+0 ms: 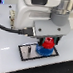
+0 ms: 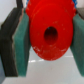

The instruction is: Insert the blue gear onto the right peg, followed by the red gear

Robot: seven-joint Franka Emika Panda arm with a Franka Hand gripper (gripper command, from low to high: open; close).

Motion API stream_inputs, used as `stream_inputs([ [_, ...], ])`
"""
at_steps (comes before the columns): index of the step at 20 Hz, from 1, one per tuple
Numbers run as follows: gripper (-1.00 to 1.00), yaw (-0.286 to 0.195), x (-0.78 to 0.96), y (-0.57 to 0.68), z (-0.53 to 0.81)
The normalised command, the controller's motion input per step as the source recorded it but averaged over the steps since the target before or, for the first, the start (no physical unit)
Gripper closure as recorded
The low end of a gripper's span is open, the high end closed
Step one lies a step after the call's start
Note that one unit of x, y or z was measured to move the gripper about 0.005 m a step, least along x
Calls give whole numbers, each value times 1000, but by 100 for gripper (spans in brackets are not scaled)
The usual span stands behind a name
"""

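In the exterior view the blue gear lies flat on the black-framed grey plate, at the plate's end toward the exterior view's right. The red gear is just above it, held between the fingers of my gripper. Up close in the wrist view, the red gear with its dark centre hole fills the frame, and my gripper is shut on it, a green pad pressing each side. The right peg is hidden under the gears.
The arm's large white body and a black cable hang over the plate. A white table surface surrounds the plate.
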Motion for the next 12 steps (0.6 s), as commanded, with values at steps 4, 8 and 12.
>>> stream_inputs([
  [4,100,0,-51,-40,140],
  [8,100,0,198,-81,332],
  [12,100,0,189,-84,142],
])
